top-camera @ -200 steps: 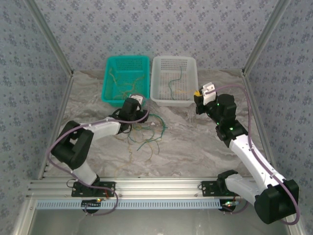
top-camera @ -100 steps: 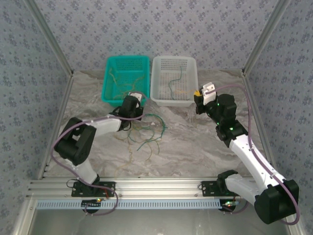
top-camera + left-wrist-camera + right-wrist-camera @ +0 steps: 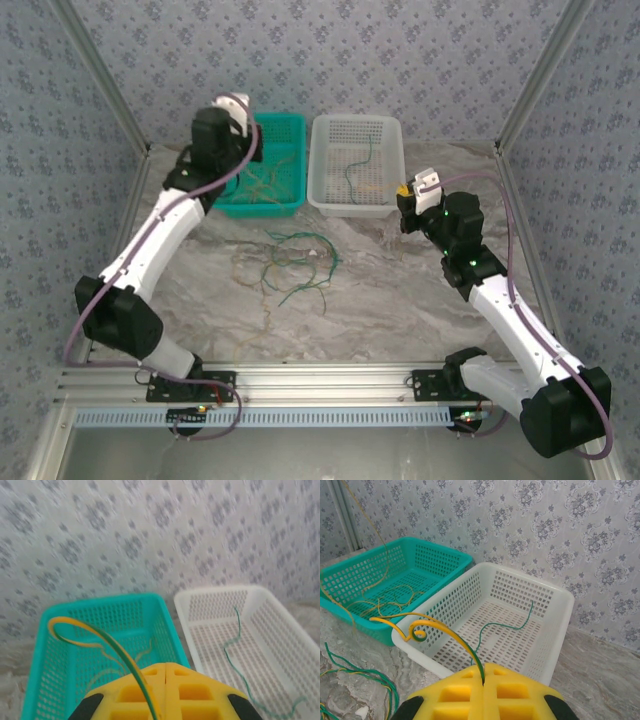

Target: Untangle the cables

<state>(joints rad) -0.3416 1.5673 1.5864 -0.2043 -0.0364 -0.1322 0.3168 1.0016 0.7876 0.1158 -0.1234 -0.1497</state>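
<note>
Left gripper (image 3: 165,667) pinches yellow-green cable (image 3: 120,652) above left edge of teal basket (image 3: 100,602), likely to drop it in. Right gripper (image 3: 484,668) pinches curled cable (image 3: 436,624) beside near-right corner of white basket (image 3: 455,605), likely on standby.

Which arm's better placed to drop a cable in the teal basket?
Left, probably: left gripper over the teal basket, shut on a yellow cable; right gripper holds another by the white basket.

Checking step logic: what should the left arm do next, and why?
Probably open the left gripper: it is shut on a cable and sits above the teal basket, which holds similar yellowish cables, so releasing should drop it in.
</note>
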